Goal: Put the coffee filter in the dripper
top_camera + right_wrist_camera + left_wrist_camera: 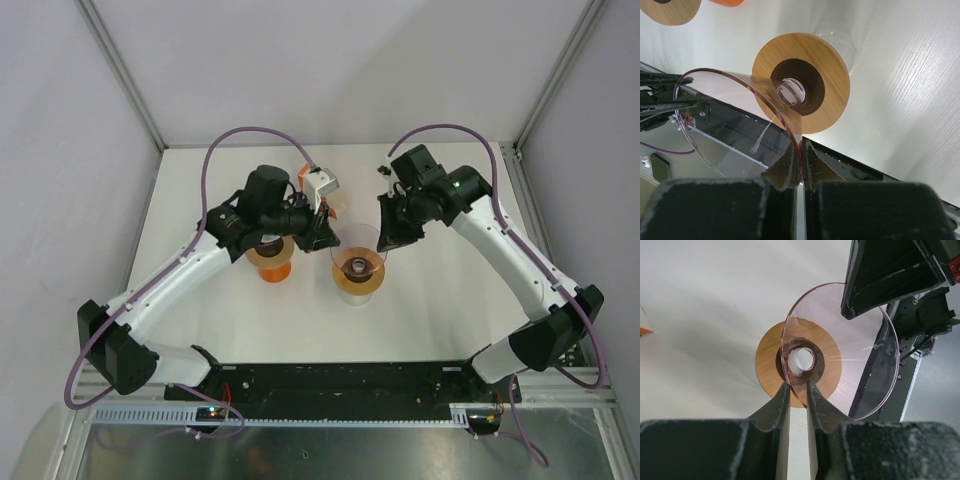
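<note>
**Dripper** [357,264]: clear, pink-tinted cone on a round wooden base [836,75] with a dark centre ring. It sits at the middle of the table [440,300], between the two arms, with its mouth upward. The base is on top of a clear glass, not touching the table.

**Left gripper** [798,392]: at the left side of the cone's rim. The fingers are drawn close, leaving only a narrow slot, and the rim's edge runs into that slot.

**Right gripper** [800,150]: at the right side of the rim, opposite the left one. The fingers are pressed nearly together with the thin clear wall pinched between them.

**Coffee filter**: cannot be identified with certainty. No paper shows inside the cone, and the drain hole is bare.

**Pale beige shape** [337,206]: far of the dripper and too small to name.

**Box** [322,184]: white with an orange edge, at far centre, touching or just beside the beige shape.

**Orange item** [276,272]: topped by a wooden disc, left of the dripper, partly under the left arm.
</note>
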